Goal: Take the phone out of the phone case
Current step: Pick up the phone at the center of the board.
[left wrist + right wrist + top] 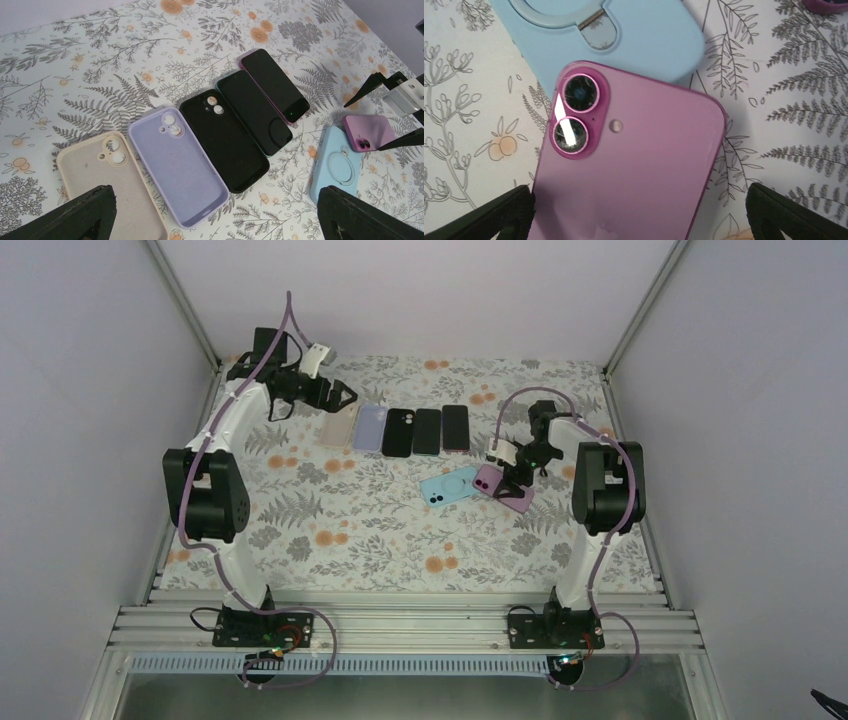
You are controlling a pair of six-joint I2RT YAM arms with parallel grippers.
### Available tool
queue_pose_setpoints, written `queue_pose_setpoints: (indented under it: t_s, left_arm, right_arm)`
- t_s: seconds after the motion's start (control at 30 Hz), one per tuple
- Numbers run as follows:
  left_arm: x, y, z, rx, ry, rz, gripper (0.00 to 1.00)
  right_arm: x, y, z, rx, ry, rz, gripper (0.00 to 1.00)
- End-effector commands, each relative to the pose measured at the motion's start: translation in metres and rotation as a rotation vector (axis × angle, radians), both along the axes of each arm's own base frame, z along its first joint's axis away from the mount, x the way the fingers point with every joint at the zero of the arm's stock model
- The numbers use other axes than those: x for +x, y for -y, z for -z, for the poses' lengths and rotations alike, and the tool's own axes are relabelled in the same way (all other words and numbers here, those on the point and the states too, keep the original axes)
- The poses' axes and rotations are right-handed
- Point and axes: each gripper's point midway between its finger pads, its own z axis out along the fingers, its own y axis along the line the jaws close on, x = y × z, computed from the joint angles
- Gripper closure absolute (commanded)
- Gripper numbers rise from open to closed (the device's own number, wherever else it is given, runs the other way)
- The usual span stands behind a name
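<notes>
A purple phone [634, 165] lies back up on the floral table. Its camera corner overlaps the edge of a light blue case [639, 35] with a ring stand, also back up. My right gripper [639, 212] is open and low over the purple phone, one finger on each side; the left finger is at its edge, the right one apart. In the top view the purple phone [493, 483] and blue case [446, 486] lie right of centre, under the right gripper [515, 476]. My left gripper [338, 395] is open and empty at the far left, above the row of cases.
A row lies at the back: a beige empty case [100, 175], a lilac empty case [175, 165], a black empty case [225, 145], a dark phone with a teal edge [255, 112], and a dark phone with a pink edge [275, 85]. Enclosure walls stand around the table.
</notes>
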Motion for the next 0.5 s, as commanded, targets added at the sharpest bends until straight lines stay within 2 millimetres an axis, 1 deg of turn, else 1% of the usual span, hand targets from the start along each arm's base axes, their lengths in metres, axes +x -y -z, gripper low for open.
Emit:
queue_pose_setpoints:
  t_s: [0.0,0.2,0.37,0.47]
  left_arm:
    - [0.002,0.004,0.001,-0.025,0.0,0.015,0.0]
    - [0.003,0.004,0.003,-0.025,-0.005,0.014,0.0]
    - [0.002,0.004,0.003,-0.023,-0.005,0.013,0.0]
    - [0.002,0.004,0.002,-0.022,-0.004,0.01,0.0]
  right_arm:
    - [-0.017,-0.01,0.019,0.003,-0.063,-0.053,0.01]
    - [-0.023,-0.015,0.014,0.013,-0.09,-0.032,0.01]
    - [-0.026,-0.017,0.01,0.029,-0.127,0.026,0.01]
    - [-0.024,-0.018,0.004,0.049,-0.137,0.083,0.01]
